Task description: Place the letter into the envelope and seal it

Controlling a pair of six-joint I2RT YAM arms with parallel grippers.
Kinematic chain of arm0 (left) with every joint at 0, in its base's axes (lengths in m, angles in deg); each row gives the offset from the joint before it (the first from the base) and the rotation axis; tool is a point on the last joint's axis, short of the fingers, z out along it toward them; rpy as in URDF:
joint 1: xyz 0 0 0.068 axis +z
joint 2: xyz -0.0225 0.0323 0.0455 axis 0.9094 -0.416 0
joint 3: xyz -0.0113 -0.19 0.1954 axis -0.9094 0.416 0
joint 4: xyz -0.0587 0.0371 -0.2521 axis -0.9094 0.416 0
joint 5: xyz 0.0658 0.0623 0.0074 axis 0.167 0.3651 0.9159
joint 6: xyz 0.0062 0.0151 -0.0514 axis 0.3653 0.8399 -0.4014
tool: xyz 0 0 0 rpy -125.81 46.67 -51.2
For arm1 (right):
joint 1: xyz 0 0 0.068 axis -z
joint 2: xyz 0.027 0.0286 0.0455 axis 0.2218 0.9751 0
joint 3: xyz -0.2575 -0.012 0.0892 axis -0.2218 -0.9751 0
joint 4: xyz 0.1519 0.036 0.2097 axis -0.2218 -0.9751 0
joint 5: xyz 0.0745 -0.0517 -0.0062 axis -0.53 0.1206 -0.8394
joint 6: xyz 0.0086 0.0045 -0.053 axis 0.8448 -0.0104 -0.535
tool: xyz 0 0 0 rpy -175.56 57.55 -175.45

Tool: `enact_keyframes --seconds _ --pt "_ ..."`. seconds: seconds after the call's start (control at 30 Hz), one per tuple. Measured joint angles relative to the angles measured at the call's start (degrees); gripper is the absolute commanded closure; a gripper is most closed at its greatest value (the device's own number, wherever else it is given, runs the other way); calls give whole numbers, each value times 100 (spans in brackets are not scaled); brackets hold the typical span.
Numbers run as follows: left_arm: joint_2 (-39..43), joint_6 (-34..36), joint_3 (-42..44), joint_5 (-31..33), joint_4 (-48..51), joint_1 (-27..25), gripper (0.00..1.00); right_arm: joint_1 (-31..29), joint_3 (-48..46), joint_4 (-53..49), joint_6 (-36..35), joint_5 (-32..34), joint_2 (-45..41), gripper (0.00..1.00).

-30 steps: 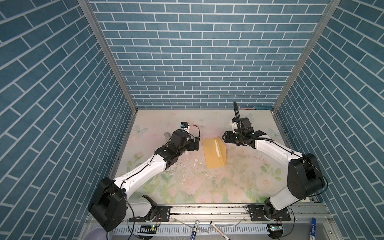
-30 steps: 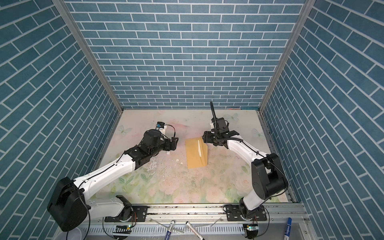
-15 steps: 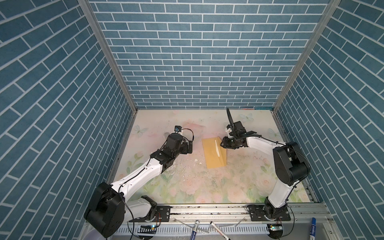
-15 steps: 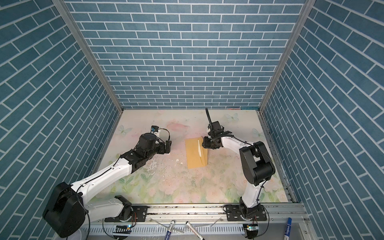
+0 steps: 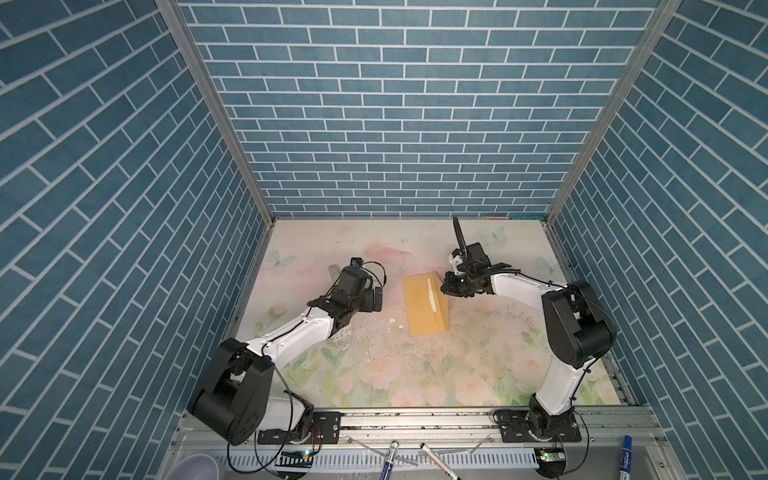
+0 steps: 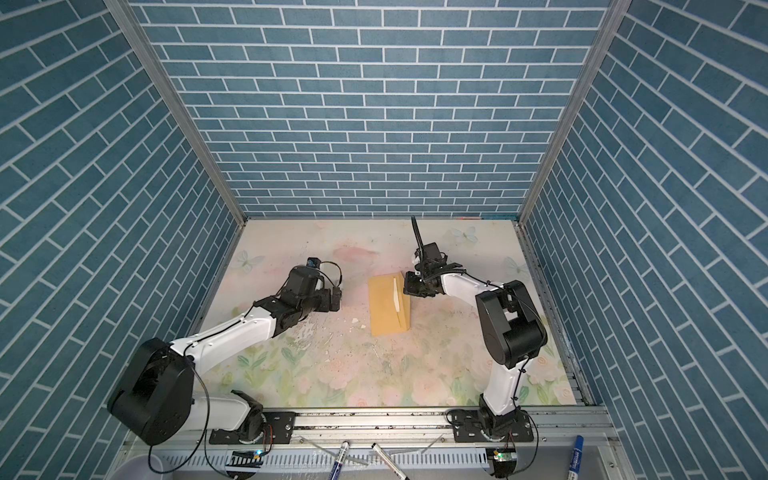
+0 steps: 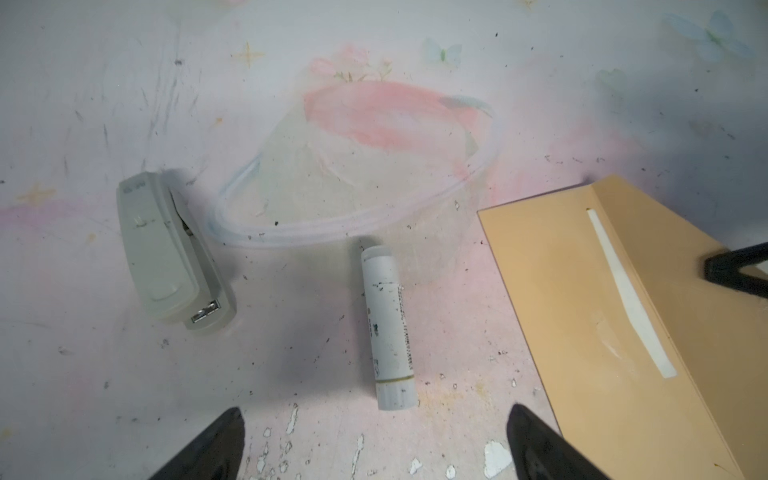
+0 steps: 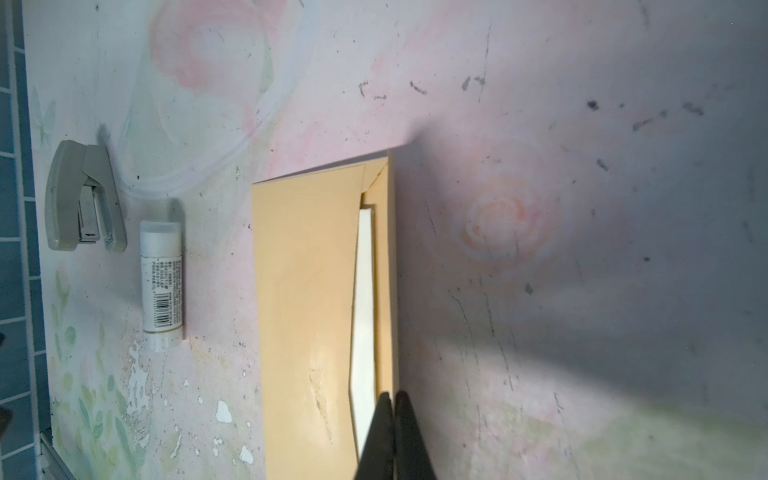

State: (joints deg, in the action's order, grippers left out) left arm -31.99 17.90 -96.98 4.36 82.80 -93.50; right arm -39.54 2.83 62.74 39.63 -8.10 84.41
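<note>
The envelope (image 5: 422, 305) lies flat on the flowered table (image 5: 415, 374), with the flap on its right-arm side lifted. The right claw (image 8: 390, 399) is pinched tight on that flap's free edge and holds it tilted up off the envelope's body. Under the flap a pale strip (image 8: 365, 316) runs along the fold; I cannot tell whether that is the letter. On the envelope's other side the left claw (image 7: 374, 411) hangs spread wide, gripping nothing, over a glue stick (image 7: 388, 324). A grey stapler (image 7: 170, 257) lies farther from the envelope.

left hand (image 7: 374, 411) — jaws spread wide | right hand (image 8: 392, 395) — jaws pressed together, elbow raised
</note>
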Motion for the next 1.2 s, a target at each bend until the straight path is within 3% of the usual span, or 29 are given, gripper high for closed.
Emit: enact_keyframes --seconds 0.37,0.77,1.2 --pt "-675 -120 -269 -278 50 35 13 0 -240 503 555 -90 0 100" --pt "-1305 -140 -619 -334 50 55 29 0 -317 732 732 -184 -2 55" --pt "-1805 -210 -846 -400 -37 138 47 0 -321 503 310 118 -717 51"
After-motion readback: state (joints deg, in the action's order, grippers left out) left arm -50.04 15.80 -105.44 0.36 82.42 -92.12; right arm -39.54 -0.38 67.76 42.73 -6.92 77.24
